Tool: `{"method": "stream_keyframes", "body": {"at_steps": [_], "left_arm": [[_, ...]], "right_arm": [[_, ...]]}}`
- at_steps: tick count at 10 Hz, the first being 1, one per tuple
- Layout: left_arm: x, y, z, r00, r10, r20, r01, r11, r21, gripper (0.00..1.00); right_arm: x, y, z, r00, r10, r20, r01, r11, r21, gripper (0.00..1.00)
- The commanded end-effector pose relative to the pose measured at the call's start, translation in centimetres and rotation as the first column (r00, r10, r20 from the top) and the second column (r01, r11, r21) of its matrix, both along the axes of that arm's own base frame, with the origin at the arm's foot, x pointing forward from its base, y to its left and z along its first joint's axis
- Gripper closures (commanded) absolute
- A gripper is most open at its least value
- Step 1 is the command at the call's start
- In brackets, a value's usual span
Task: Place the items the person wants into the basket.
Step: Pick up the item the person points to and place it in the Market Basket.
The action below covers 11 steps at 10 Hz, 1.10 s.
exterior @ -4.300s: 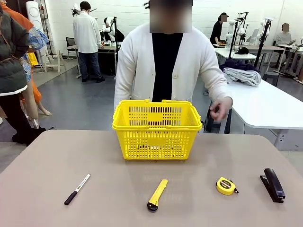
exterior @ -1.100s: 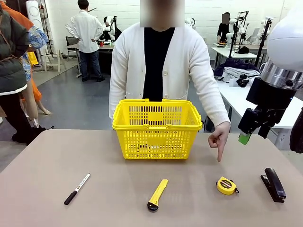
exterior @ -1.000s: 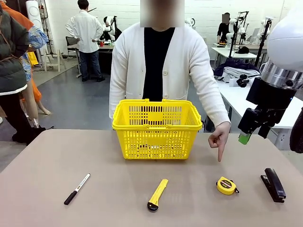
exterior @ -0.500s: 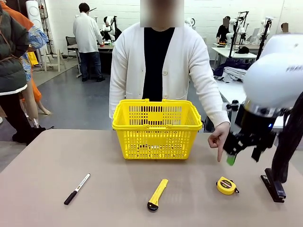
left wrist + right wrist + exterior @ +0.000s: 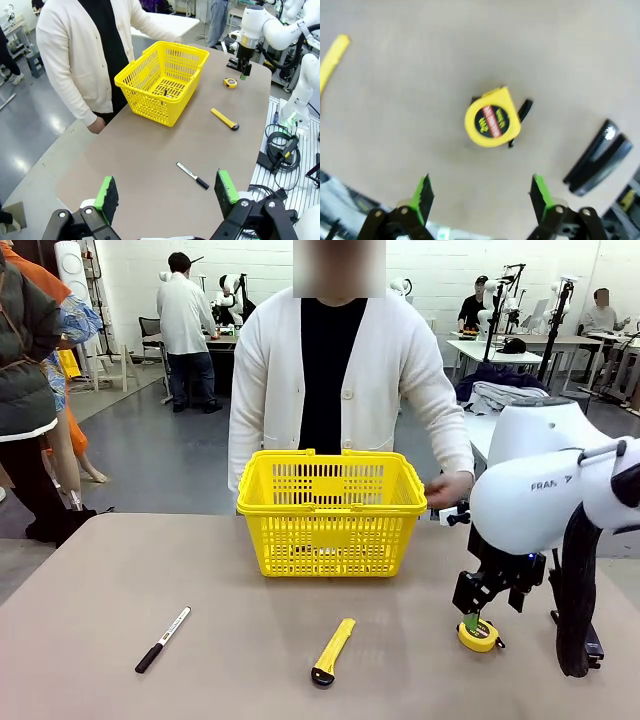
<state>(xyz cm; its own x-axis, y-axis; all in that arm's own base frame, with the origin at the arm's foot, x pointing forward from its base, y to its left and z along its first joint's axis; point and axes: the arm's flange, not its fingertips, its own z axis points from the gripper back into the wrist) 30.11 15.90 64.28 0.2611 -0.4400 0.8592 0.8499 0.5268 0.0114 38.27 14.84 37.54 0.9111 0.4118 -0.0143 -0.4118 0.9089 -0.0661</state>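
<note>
The yellow-and-black tape measure lies on the table at the right. My right gripper hangs open just above it, green pads apart, nothing between them. The black stapler lies to its right, mostly hidden behind my right arm in the front view. The yellow basket stands at the far middle of the table, with a slim dark thing on its floor. The person stands behind it, one hand beside its right rim. My left gripper is open, high above the table's left end.
A black-and-white marker lies at the front left. A long yellow utility knife lies in the front middle. Bare tabletop separates the basket from these tools.
My right arm has swung down from the upper right and now hangs over the tape measure. The person's hand has stopped pointing at it and drawn back beside the basket.
</note>
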Motion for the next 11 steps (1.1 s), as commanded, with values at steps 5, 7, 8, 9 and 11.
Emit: {"method": "stream_keyframes", "body": {"at_steps": [5,7,8,9,11], "left_arm": [[0.0,0.1,0.2,1.000,-0.010,-0.002,0.010,1.000,-0.004,0.00],[0.0,0.1,0.2,1.000,-0.010,-0.002,0.010,1.000,-0.004,0.00],[0.0,0.1,0.2,1.000,-0.010,-0.002,0.010,1.000,-0.004,0.00],[0.0,0.1,0.2,1.000,-0.010,-0.002,0.010,1.000,-0.004,0.00],[0.0,0.1,0.2,1.000,-0.010,-0.002,0.010,1.000,-0.004,0.00]], "right_arm": [[1.4,-0.4,-3.7,0.993,0.002,0.118,-0.008,0.999,0.053,0.00],[1.5,-0.8,-4.7,0.997,0.003,0.078,-0.009,0.997,0.077,0.00],[1.6,-0.9,-5.2,0.998,0.014,0.065,-0.020,0.995,0.093,0.00],[1.6,-0.8,-5.6,0.998,0.022,0.065,-0.028,0.995,0.093,0.00],[1.7,-0.9,-6.4,0.997,0.036,0.063,-0.042,0.994,0.099,0.00]]}}
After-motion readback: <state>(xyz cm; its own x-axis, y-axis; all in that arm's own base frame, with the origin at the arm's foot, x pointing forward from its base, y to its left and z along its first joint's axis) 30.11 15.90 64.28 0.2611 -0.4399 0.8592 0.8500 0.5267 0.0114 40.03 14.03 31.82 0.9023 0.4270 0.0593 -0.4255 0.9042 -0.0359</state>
